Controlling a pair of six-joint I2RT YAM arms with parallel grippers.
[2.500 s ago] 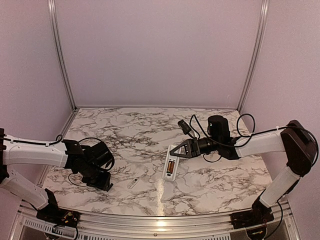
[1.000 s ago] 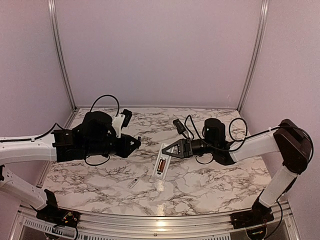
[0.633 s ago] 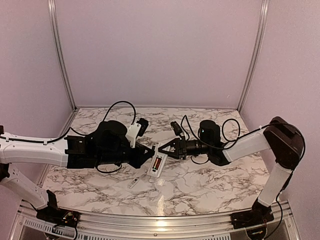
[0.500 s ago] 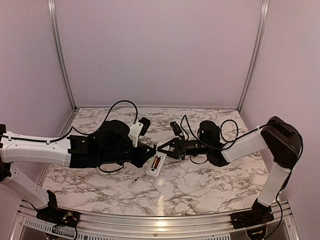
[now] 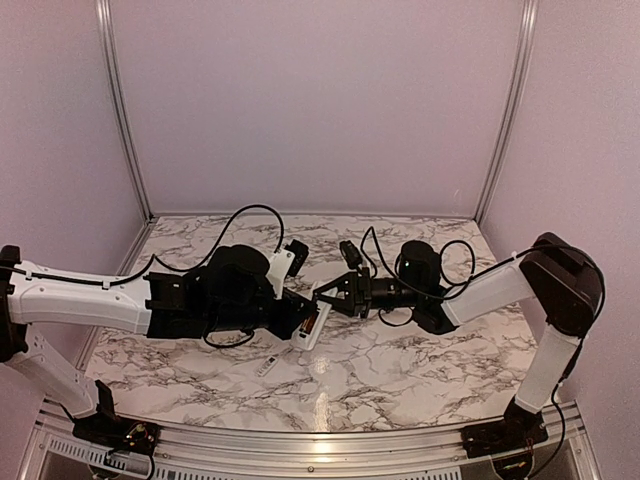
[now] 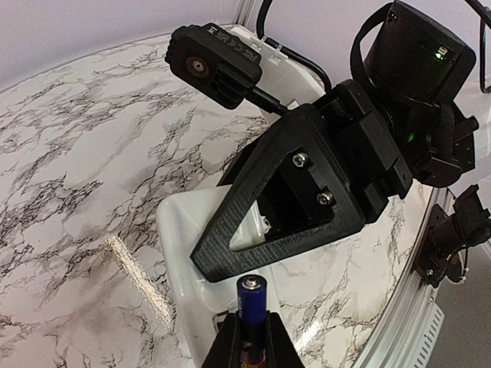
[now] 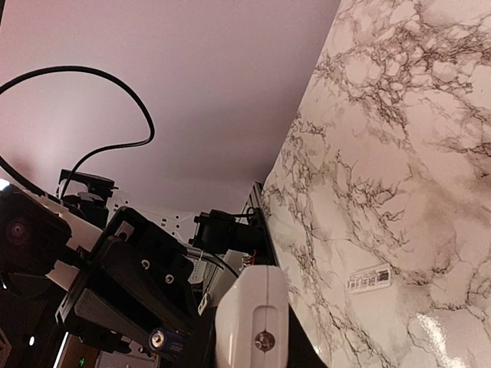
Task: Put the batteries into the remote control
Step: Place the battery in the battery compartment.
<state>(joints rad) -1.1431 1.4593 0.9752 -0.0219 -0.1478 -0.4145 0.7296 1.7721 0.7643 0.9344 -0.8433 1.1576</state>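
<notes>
- The right gripper is clamped on the far end of the remote control, which is held up above the middle of the counter with its reddish slot facing up.
- The left gripper pinches one battery, blue tip forward, just short of the remote.
- Loading looks unfinished, and the slot already holds the other battery.
- A small white strip, perhaps the cover, lies toward the near edge.

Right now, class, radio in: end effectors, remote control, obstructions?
Left end effector shut on battery, pointed at remote control. Right end effector shut on remote control. Its finger sits just ahead of battery.
</notes>
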